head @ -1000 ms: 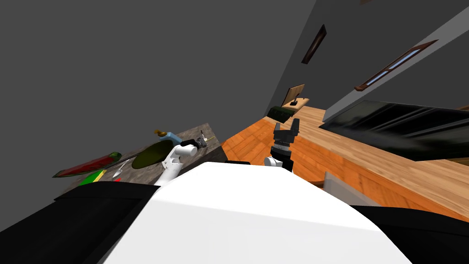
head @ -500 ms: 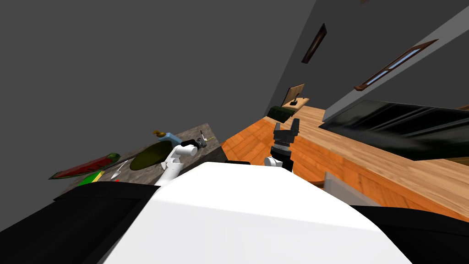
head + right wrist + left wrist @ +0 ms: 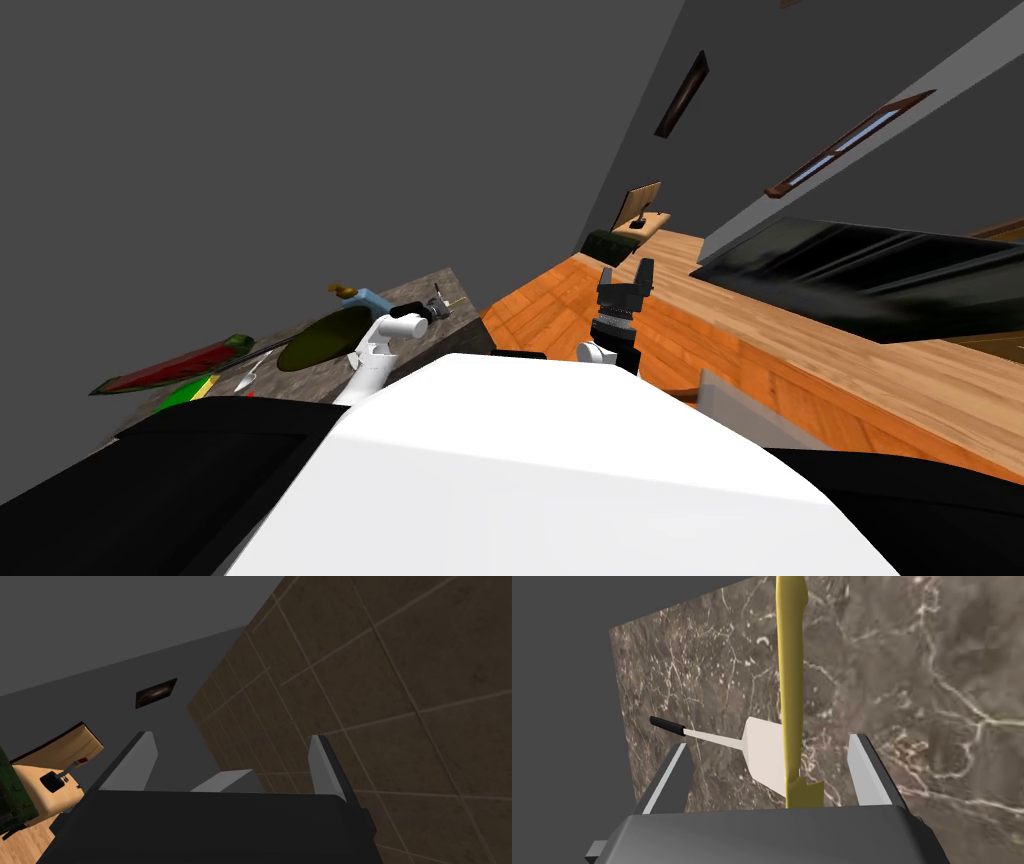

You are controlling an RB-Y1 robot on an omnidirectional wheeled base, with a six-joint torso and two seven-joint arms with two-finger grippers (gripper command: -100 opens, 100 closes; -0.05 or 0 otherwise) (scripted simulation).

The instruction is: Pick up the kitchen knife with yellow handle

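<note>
The left gripper (image 3: pixel 770 744) stands wide open, the yellow-handled knife (image 3: pixel 791 676) between its fingers (neither touching it), above the counter (image 3: pixel 912 666).

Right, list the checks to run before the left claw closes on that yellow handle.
1. Left claw open: ok, its blades stand wide apart.
2. Yellow handle between the blades: ok, it runs up through the gap near the middle.
3. Contact with the handle: not ok, neither of the fingers touches it yet.
4. Closing path clear: cannot tell. The white flat tool with a black tip lies on the marble counter, its broad end behind the handle and between the blades.
5. Right claw out of the way: ok, it is open and away from the counter.
</note>
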